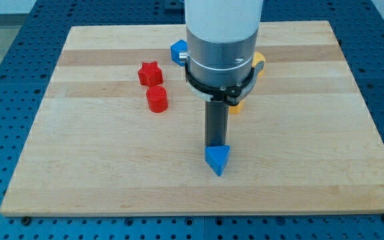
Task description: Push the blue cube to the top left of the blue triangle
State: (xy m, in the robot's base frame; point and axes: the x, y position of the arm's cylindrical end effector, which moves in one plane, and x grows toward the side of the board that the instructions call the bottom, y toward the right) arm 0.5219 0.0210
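Note:
The blue triangle [217, 159] lies on the wooden board [99, 167] at the lower middle of the view. My tip [217, 146] stands right at the triangle's upper edge, touching or nearly touching it. The blue cube [177, 51] sits near the view's top, mostly hidden behind the arm's white and grey body [220, 47]; only its left part shows. It lies far above and a little left of the triangle.
A red star-shaped block [150, 73] and a red cylinder [157, 99] sit at the upper left of centre. Yellow blocks [259, 63] [236, 107] peek out right of and below the arm's body, shapes unclear.

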